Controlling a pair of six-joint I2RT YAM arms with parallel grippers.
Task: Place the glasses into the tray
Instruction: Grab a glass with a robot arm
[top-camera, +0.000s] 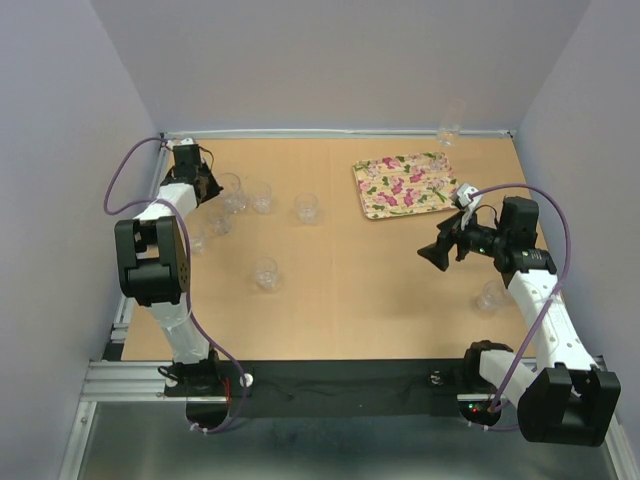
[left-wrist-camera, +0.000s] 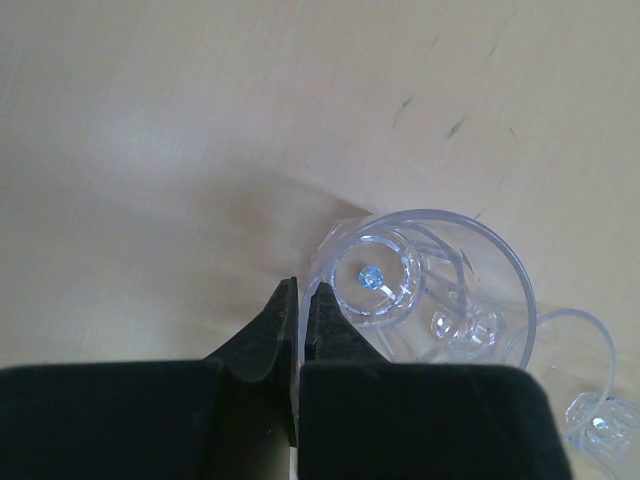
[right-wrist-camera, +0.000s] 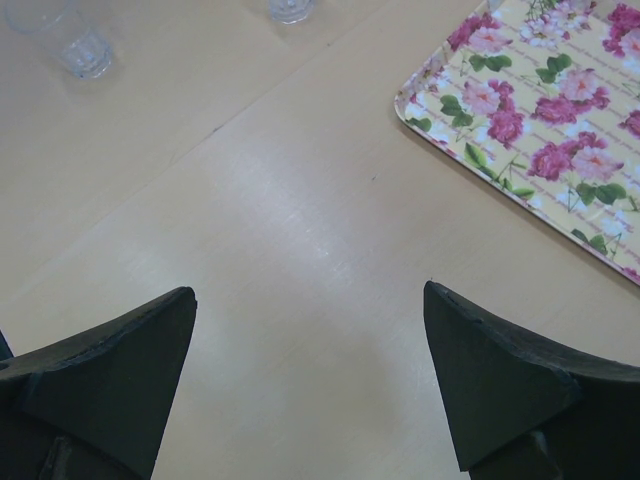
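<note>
We judge the step in hand to be the pick of a first glass. The left gripper (left-wrist-camera: 299, 292) stands at the far left of the table (top-camera: 380, 310) with its jaws together; in the left wrist view they appear to pinch the near wall of a tumbler (left-wrist-camera: 430, 290), one finger outside the rim and one just inside. A second glass (left-wrist-camera: 565, 335) stands just beside it, touching or not we cannot tell.

The glasses (top-camera: 262, 197) are scattered mostly over the left half of the table; a lone glass (top-camera: 490, 295) sits on the right side, and another one (top-camera: 450, 133) stands by the back wall. The tray (top-camera: 405, 185) lies at the far right, well apart from the pinched tumbler; we see no glass in it, so we reckon the task hardly begun.

The right gripper (right-wrist-camera: 308, 290) hovers over bare table near the tray's edge; its jaws are wide apart with nothing between them.

The next move, as we judge it, calls for a straight lift, so that the neighbour is not knocked; then a long carry across to the tray. A pinch on one thin, clear wall may let the tumbler tilt or slip, so we would move gently and set it down upright. The right arm sits close to the tray, so the two arms will need to keep out of each other's way.
</note>
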